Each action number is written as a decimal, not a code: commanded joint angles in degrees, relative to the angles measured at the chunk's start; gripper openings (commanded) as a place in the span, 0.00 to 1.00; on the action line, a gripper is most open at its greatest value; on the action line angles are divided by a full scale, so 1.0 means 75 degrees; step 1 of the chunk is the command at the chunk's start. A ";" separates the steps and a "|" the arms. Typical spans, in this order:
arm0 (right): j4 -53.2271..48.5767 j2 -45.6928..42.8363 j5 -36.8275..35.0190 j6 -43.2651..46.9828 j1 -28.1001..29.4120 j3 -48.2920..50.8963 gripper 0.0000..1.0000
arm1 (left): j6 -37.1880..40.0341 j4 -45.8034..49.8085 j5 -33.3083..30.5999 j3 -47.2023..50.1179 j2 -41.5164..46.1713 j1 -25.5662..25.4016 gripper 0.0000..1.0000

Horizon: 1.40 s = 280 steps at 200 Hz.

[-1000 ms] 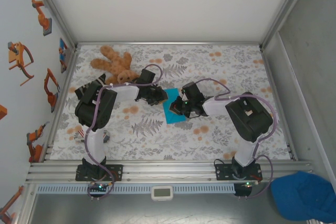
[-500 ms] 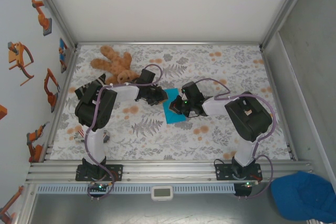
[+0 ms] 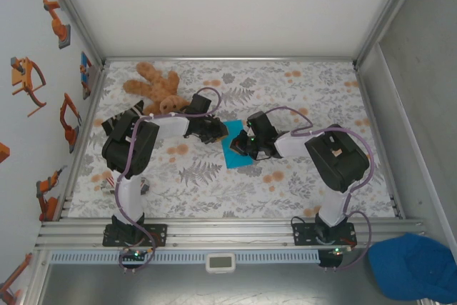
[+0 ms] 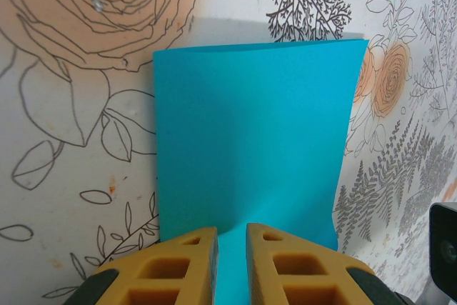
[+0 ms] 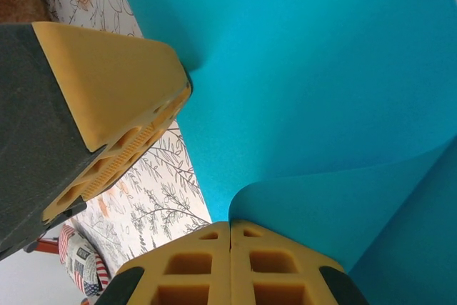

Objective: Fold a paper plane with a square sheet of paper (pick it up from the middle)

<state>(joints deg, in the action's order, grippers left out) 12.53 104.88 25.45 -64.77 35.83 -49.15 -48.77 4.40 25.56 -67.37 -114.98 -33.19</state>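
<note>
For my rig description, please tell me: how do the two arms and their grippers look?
The left arm and right arm have bulky black joint housings, white links and loose lilac-grey cables. A small green light shows on the right wrist. The left gripper and right gripper have yellow-orange jaws with rectangular hollows, mounted on black bases.

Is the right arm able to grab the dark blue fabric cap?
Probably not: the dark blue fabric cap lies off the table behind the arm's base, and the right gripper is shut on thin cyan-blue paper.
</note>
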 commanded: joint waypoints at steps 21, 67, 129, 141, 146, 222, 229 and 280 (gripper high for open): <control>0.0107 0.0189 -0.0254 -0.0128 0.0055 -0.0162 0.00 | 0.0185 0.0501 -0.0083 0.0100 -0.0256 -0.0027 0.18; 0.0167 0.0248 -0.0230 -0.0153 0.0061 -0.0179 0.00 | 0.0185 0.0503 -0.0080 0.0107 -0.0259 -0.0033 0.18; 0.0286 0.0335 -0.0124 -0.0147 0.0074 -0.0188 0.00 | 0.0187 0.0503 -0.0077 0.0112 -0.0254 -0.0038 0.18; 0.0286 0.0349 -0.0115 -0.0152 0.0073 -0.0197 0.00 | 0.0187 0.0497 -0.0080 0.0104 -0.0256 -0.0040 0.18; 0.0269 0.0351 -0.0122 -0.0149 0.0070 -0.0194 0.00 | 0.0187 0.0502 -0.0080 0.0110 -0.0264 -0.0035 0.18; -0.0017 0.0360 -0.0198 -0.0071 0.0071 -0.0243 0.00 | 0.0187 0.0497 -0.0067 0.0111 -0.0261 -0.0039 0.18; 0.0004 0.0368 -0.0167 -0.0071 0.0074 -0.0244 0.00 | 0.0187 0.0499 -0.0056 0.0108 -0.0263 -0.0040 0.18; -0.0019 0.0465 -0.0110 -0.0068 0.0074 -0.0273 0.00 | 0.0187 0.0502 -0.0069 0.0123 -0.0243 -0.0040 0.18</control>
<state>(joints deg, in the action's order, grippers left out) 13.17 107.00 25.04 -65.17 35.88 -49.69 -48.77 4.40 25.56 -67.37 -114.98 -33.19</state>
